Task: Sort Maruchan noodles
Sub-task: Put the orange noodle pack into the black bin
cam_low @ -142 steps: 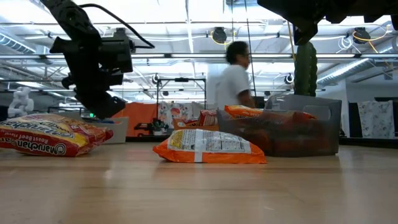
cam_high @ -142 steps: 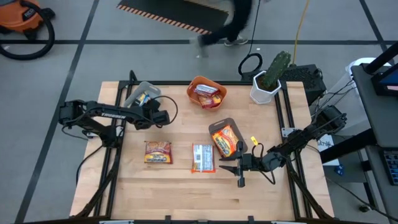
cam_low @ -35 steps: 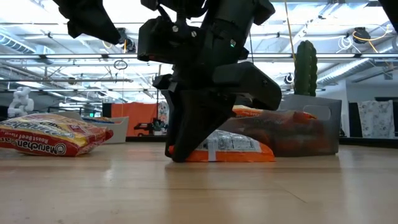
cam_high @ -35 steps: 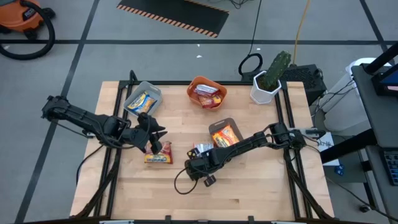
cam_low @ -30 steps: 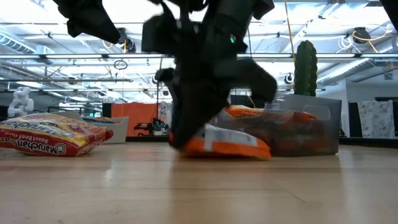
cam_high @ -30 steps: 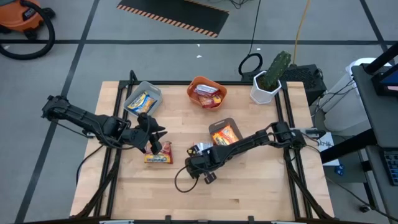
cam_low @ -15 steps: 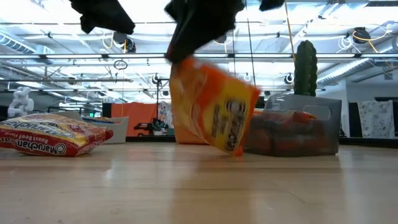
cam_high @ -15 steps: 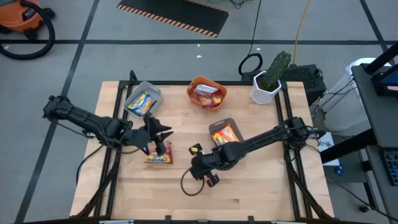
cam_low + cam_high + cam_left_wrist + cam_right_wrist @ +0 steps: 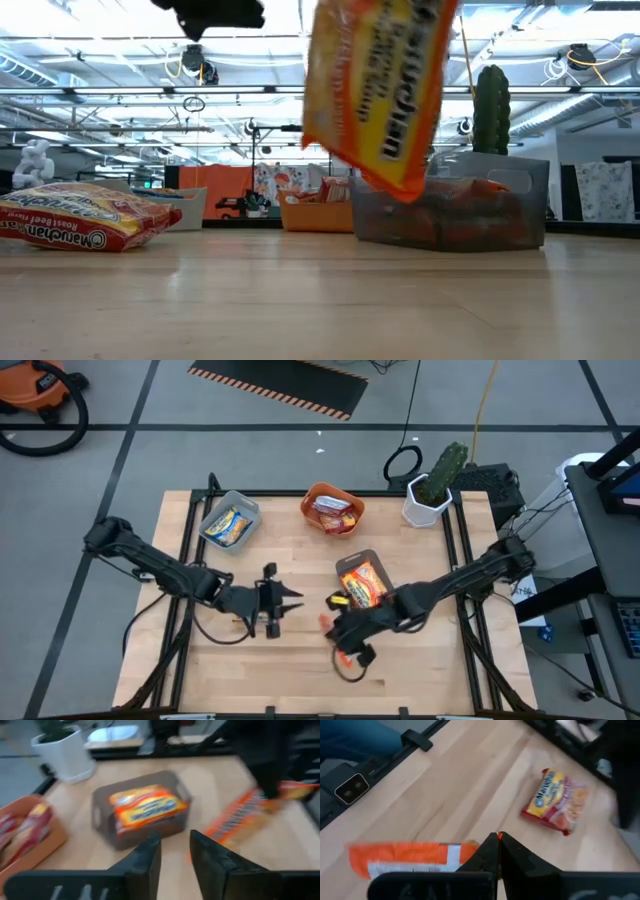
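A robotics lab or workshop inside a large industrial hall. The wooden table [image 9: 300, 670] sits in a black metal frame on a grey concrete floor [image 9: 120, 400] marked with dark lines, with a black-and-orange hazard-striped mat [image 9: 285, 385] and an orange shop vacuum [image 9: 35, 385] nearby. Across the table, the low view shows an open ceiling with exposed trusses, pipes and hanging lamps [image 9: 200, 70]. A potted cactus [image 9: 435, 485] stands at the table's corner beside loose cables [image 9: 403, 463].
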Available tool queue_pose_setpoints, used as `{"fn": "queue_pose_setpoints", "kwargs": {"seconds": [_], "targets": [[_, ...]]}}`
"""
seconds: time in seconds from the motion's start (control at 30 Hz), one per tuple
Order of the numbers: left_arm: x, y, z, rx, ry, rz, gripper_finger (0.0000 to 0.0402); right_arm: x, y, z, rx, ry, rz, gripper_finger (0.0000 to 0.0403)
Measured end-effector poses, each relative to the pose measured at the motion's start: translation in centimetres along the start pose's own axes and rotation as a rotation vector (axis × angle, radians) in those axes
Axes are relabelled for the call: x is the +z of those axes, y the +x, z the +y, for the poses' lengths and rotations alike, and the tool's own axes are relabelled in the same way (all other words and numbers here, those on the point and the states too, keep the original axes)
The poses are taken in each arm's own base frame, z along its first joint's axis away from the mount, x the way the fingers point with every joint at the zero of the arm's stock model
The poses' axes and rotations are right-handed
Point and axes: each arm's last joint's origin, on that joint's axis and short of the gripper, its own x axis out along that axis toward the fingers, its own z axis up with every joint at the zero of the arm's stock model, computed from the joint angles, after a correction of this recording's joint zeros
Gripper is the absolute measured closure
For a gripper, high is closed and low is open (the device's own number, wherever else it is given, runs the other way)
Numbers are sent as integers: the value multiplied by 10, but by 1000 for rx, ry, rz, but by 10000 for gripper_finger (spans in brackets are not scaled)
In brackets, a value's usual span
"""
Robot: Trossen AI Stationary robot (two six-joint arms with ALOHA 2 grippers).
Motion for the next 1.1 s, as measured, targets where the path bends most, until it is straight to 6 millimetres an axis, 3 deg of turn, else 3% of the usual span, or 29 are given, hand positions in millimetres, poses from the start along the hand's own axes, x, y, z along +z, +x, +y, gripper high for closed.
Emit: {"fn": "queue_pose_setpoints", "kwargs": {"seconds": [0.27, 0.4, 0.67, 0.83, 1.0, 1.1], "targets": [[2, 16, -9, -45, 27, -75, 149, -27, -48, 3, -68, 23, -199, 403], [-1, 29, -13, -63, 28, -98, 106, -36, -63, 7, -31, 24, -334, 403], [0, 54, -10, -216, -20, -176, 96, -34, -69, 9, 41, -12, -489, 403], [-4, 72, -13, -401, -40, -232, 96, -34, -62, 10, 41, -11, -483, 403], [-8, 85, -12, -412, -28, -258, 96, -32, -52, 11, 70, -38, -514, 403], [-14, 95, -10, -508, -17, -225, 96, -29, -46, 12, 90, -74, -546, 403]]}}
